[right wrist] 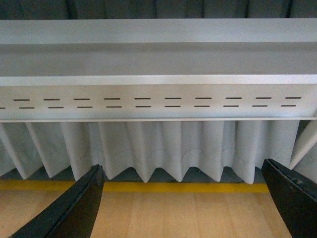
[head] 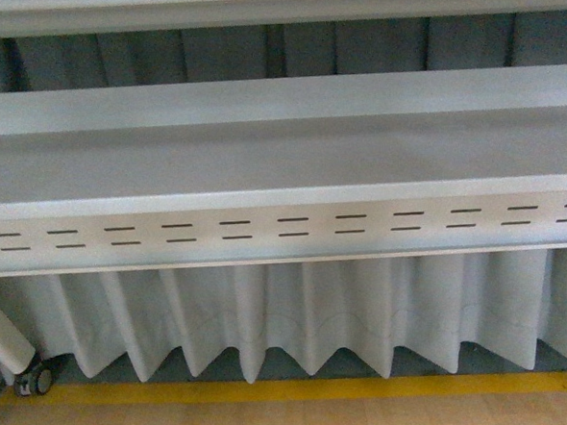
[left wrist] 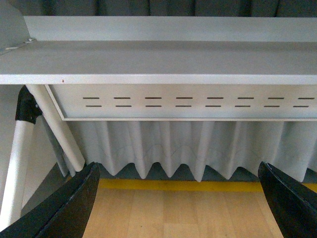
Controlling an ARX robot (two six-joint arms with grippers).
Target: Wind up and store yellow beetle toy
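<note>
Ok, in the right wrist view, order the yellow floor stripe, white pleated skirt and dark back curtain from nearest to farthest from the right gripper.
1. yellow floor stripe, on the floor just beyond the right gripper.
2. white pleated skirt, hanging behind the stripe under the slotted panel.
3. dark back curtain, behind the shelf, farthest.

This looks like a lab or robot test bay, not a home. A plain white metal counter [head: 280,160] has a slotted front panel [head: 285,230] and a pleated white curtain [head: 300,317] below it. A yellow line [head: 304,389] marks the wooden floor [head: 277,423], and a caster [head: 34,382] sits under a leg.
</note>
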